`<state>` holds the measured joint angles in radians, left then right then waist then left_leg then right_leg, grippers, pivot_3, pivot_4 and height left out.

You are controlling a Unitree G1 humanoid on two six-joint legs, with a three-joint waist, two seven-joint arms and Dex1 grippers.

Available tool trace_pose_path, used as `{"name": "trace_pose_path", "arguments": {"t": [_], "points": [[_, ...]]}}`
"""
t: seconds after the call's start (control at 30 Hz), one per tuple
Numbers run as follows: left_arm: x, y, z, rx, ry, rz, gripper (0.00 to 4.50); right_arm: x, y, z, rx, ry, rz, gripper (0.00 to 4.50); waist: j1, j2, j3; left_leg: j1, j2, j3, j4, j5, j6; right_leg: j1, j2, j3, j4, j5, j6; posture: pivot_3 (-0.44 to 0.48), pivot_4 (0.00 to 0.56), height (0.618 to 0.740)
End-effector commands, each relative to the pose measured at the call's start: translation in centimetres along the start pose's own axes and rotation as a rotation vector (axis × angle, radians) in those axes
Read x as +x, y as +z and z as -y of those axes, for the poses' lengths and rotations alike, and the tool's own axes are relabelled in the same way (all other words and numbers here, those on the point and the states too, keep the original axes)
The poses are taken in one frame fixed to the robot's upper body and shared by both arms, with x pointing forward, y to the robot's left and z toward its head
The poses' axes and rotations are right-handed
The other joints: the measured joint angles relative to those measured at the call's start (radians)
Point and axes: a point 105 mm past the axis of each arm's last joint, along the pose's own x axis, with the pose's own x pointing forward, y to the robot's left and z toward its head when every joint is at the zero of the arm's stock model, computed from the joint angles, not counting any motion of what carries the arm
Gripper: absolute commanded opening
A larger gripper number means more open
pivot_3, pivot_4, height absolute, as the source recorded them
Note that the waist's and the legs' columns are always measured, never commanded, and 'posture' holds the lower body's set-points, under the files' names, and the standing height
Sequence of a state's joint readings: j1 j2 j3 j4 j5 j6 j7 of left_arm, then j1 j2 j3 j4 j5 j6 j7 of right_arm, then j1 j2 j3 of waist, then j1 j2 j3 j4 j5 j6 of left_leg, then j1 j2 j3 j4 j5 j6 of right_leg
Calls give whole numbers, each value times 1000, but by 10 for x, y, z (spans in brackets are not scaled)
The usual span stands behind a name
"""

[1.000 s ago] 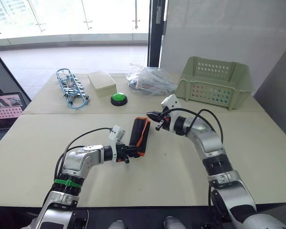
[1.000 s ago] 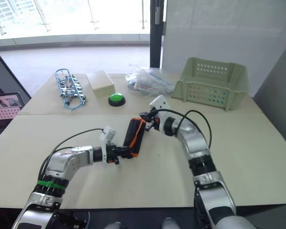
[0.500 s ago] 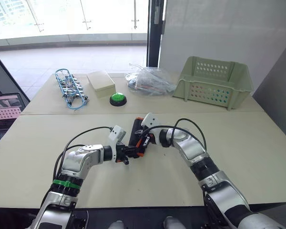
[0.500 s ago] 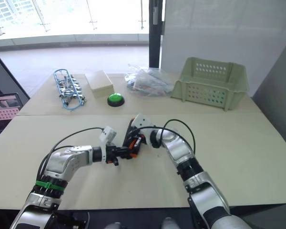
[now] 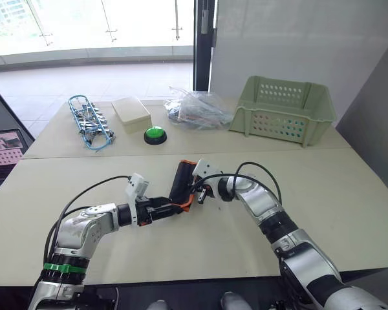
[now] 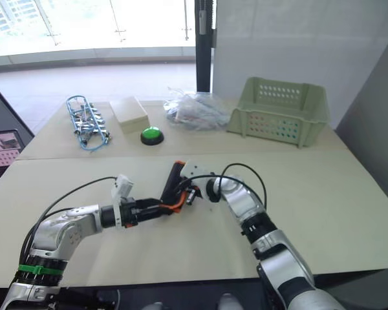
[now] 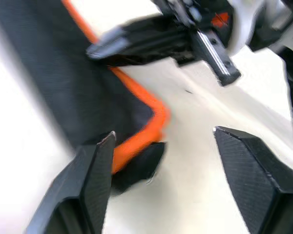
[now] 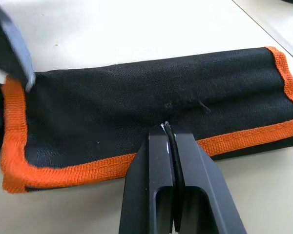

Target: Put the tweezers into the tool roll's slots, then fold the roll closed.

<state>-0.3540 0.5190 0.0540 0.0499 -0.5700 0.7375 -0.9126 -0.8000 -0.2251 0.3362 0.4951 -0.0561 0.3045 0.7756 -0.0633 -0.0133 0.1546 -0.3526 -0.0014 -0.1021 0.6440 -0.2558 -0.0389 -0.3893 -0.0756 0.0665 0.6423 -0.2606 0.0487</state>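
I have the tool roll [image 5: 183,184] lying folded over near the middle of the desk [image 5: 349,194], its black outer face up and its orange edging running round the near and right sides, so I read the tweezers as already tucked away inside; I cannot see them or the slots. My right gripper [image 8: 168,131] has its fingers pressed together with nothing between them, tips resting on the top flap just inside the orange border, which I take as pinning the fold flat so it does not spring open. My left gripper [image 7: 158,146] sits at the roll's near end with its fingers spread wide, one tip beside the orange corner, holding nothing; I judge it is there to steady that end or to catch the strap. Far across the desk stand the pale green basket [image 5: 286,111], a crumpled clear plastic bag [image 5: 197,110], a green button [image 5: 154,134], a cream box [image 5: 130,113] and the blue-wire clip bundle [image 5: 89,121], all well apart from the roll. Nothing blocks the work except my two grippers crowding each other at the roll.
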Motion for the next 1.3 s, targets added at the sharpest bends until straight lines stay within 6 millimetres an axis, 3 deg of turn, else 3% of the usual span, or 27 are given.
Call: {"name": "trace_pose_path", "arguments": {"t": [0.03, 0.23, 0.37, 0.5, 0.63, 0.73, 0.87, 1.03, 1.17, 1.3], "points": [[13, 18, 7, 59, -41, 62, 1910, -1, -19, 1, 40, -15, -42, 0, 3, 0, 0, 0, 0, 0, 0, 0, 0, 0, 0, 0, 0, 0, 0, 0, 150, 740], [36, 23, 10, 91, -57, 98, 40, -3, -16, 5, 47, -29, -6, 0, 2, 0, 0, -1, 0, 0, 0, 0, 0, -1, 0, 0, 0, 0, 0, 0, 150, 740], [46, 4, 3, 92, -26, 29, 40, -5, -10, 6, 62, -33, 44, 0, 2, -1, 1, -2, 0, 0, -1, 0, 0, -1, 0, 0, -1, 0, 0, 0, 150, 740], [46, -25, -6, 83, 6, -68, 40, -10, 12, 10, 36, -40, 177, 0, 3, -1, 2, -2, -1, 0, -1, 0, 0, -2, 0, 0, -1, 0, 0, 0, 150, 740], [47, -37, -7, 34, 3, -67, 40, -16, 35, 20, 25, -81, 321, 0, 1, -1, 3, -2, 0, 0, -1, 0, 0, -2, -1, 0, -1, 0, 0, 0, 150, 740], [48, -41, -4, 14, 1, -61, 40, -16, 40, 22, 100, -66, 379, 0, -1, -1, 3, -2, 0, 0, -1, 0, 0, -2, -1, 0, -1, 0, 0, 0, 150, 740], [49, -44, -4, 22, 4, -73, 40, -5, 33, 8, 246, 14, 392, 0, -1, -1, 3, -2, 0, 0, -1, 0, 0, -1, -1, 0, -1, 0, 0, 0, 150, 740], [46, -45, -5, 28, 12, -77, 40, 16, 1, -8, 299, 37, 270, 0, -1, -1, 3, -2, 0, 0, -1, 0, 0, -2, -1, 0, -1, 0, 0, 0, 150, 740], [42, -56, -4, 19, 11, -117, 40, 29, -35, 4, 410, -125, 109, 0, -8, 0, 2, 1, 0, 0, -1, 0, 0, 0, 0, 0, 0, 0, 0, 0, 150, 740], [37, -77, -2, -9, 29, -207, 40, 33, -45, 13, 485, -221, 53, 0, -4, 3, -2, 3, 0, 0, -1, 0, 0, 3, 0, 0, 0, 0, 0, 0, 150, 740]]}}
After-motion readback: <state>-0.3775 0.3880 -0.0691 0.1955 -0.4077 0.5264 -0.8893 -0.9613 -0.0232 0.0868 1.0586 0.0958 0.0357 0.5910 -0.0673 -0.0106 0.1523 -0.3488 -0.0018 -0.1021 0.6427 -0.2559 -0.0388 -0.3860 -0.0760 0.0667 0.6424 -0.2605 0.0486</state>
